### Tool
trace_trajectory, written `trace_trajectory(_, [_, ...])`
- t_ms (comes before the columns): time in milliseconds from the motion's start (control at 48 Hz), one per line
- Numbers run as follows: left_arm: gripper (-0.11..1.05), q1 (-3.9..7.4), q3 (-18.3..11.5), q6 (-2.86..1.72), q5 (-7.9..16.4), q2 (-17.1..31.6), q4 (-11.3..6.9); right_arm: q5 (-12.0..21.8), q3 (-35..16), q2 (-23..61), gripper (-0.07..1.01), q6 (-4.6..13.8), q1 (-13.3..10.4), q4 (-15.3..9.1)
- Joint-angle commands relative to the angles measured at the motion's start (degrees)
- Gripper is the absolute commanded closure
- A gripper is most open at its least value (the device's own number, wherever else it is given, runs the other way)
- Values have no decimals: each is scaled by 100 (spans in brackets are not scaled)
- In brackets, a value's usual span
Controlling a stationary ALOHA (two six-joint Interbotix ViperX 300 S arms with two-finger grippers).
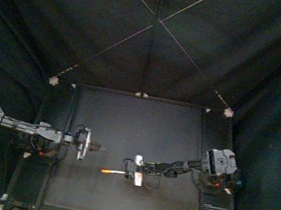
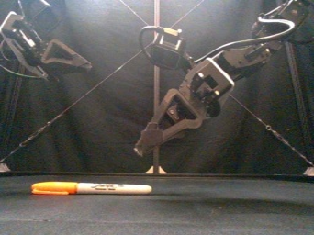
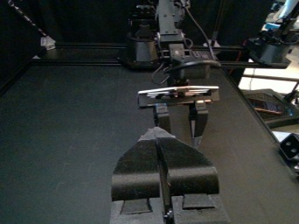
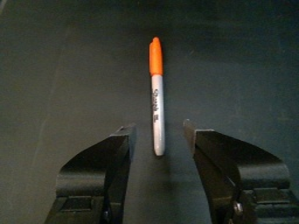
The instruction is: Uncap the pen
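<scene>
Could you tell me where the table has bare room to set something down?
Bare: the back half of the table, behind both grippers, and the front strip before the pen. Crowded: the middle, where the right gripper hangs open over the pen, the left gripper nearby.

One marker pen (image 2: 92, 188) on the surface (image 2: 233, 209) — a single item, white barrel with print. One orange cap (image 2: 51, 187), seated on that pen's end. Two arms, one per side. Two end effectors — one left end effector (image 1: 82, 144), one right end effector (image 4: 158, 131).
</scene>
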Motion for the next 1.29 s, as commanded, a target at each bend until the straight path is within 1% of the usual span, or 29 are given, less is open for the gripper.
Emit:
trace_trajectory(21, [93, -9, -70, 9, -35, 0, 0, 158, -229, 35, 11, -9, 0, 18])
trace_trajectory(167, [93, -9, -70, 9, -35, 0, 0, 466, -431, 220, 12, -9, -35, 26])
trace_trajectory(354, [93, -9, -62, 9, -26, 0, -9, 624, -571, 334, 15, -9, -35, 26])
trace_trajectory(438, [93, -9, -53, 9, -18, 0, -9, 703, -571, 343, 21, -9, -35, 26])
trace_trajectory(604, [93, -9, -62, 9, -26, 0, -9, 835, -563, 343, 36, 0, -35, 44])
trace_trajectory(625, [93, 18, -70, 9, -26, -9, -9, 844, -563, 343, 37, 0, -35, 53])
trace_trajectory(646, [93, 26, -70, 0, -26, 0, -9, 870, -563, 334, 39, 0, -35, 70])
trace_trajectory(688, [91, 44, -70, 0, -26, 0, -9, 896, -554, 308, 40, 0, -35, 97])
trace_trajectory(771, [85, 105, -97, 0, -44, 0, -26, 923, -527, 220, 41, -9, -44, 132])
trace_trajectory(792, [83, 114, -105, -9, -44, 0, -35, 923, -519, 185, 41, -9, -44, 132])
trace_trajectory(812, [81, 132, -105, 0, -53, 0, -44, 923, -501, 132, 41, -9, -53, 123])
trace_trajectory(854, [76, 149, -132, 0, -53, 0, -62, 923, -466, 26, 41, -9, -70, 105])
trace_trajectory(875, [74, 158, -141, -9, -62, 0, -79, 923, -431, -79, 41, -9, -97, 97])
trace_trajectory(938, [66, 176, -167, -9, -62, 0, -114, 923, -360, -272, 41, -18, -185, 88])
trace_trajectory(1062, [51, 176, -237, -9, -62, 0, -202, 896, -211, -703, 41, -26, -387, 79])
trace_trajectory(1104, [47, 176, -255, -9, -62, 0, -246, 888, -149, -888, 41, -53, -457, 35])
trace_trajectory(1125, [45, 176, -264, -18, -70, 0, -272, 888, -132, -958, 41, -53, -483, 18])
trace_trajectory(1250, [33, 176, -299, -18, -62, 0, -457, 870, -44, -1310, 41, -53, -668, -158])
trace_trajectory(1292, [30, 158, -308, -18, -62, 0, -475, 844, -9, -1415, 41, -53, -729, -211])
